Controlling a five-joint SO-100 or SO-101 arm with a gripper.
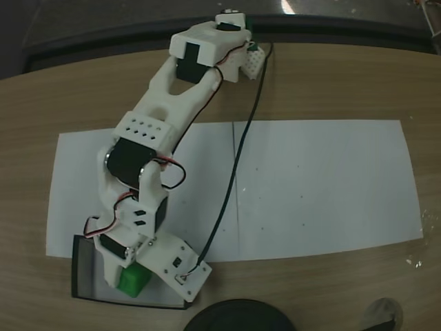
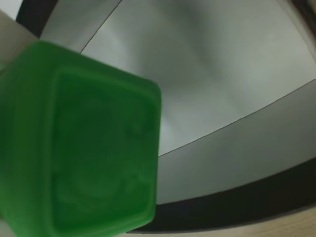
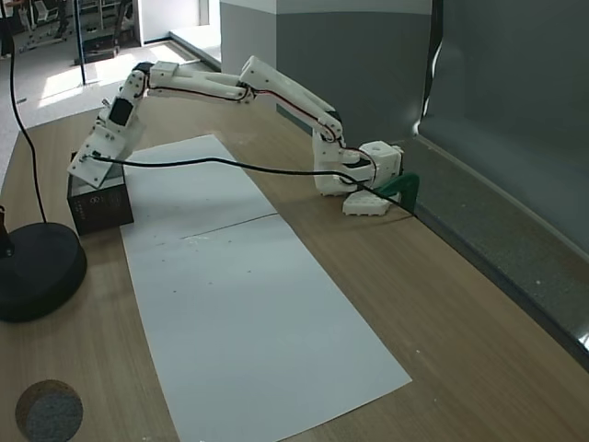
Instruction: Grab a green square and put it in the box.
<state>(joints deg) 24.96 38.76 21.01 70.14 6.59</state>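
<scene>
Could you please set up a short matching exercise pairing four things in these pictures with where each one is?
Things:
1. green square
2. box
3. black cable
4. round black base

Places:
A. running across the white paper sheet
B. held in the gripper over the box
C. beside the box, on bare wood off the paper, in a fixed view
D. at the paper's corner, under the arm's tip

Pairs: 1-B, 2-D, 3-A, 4-C
</scene>
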